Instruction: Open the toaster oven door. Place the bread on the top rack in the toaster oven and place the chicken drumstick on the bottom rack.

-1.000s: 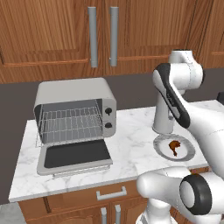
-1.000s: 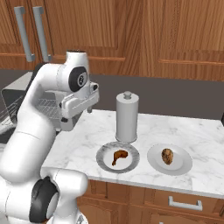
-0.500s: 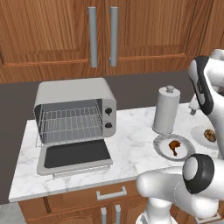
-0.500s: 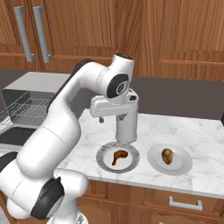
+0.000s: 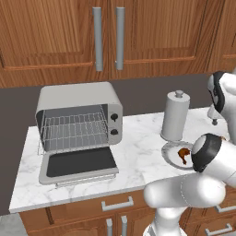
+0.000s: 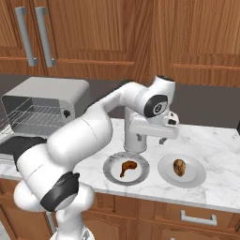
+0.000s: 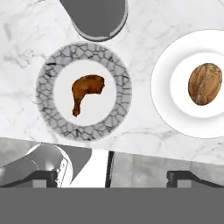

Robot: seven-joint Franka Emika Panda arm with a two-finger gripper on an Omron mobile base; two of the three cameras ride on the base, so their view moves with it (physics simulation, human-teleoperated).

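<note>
We are high above the two plates with the gripper (image 7: 111,175) released, its fingertips spread wide at the bottom of the hand view and holding nothing. The toaster oven (image 5: 78,131) at the left of the left base view has its door (image 5: 78,163) folded down flat (that step looks done), so the step in hand is, we judge, picking up the food. The bread (image 7: 204,84) lies on the white plate (image 7: 166,109) at the right of the hand view, an oval with its long axis near vertical in that frame. The chicken drumstick (image 7: 86,91) lies on the patterned plate (image 7: 48,109) at centre left, thick end upper right, bone pointing lower left. We should centre over the bread, turn the fingers across its short width, then descend straight, clear of the paper towel roll (image 7: 94,17) at the top.
</note>
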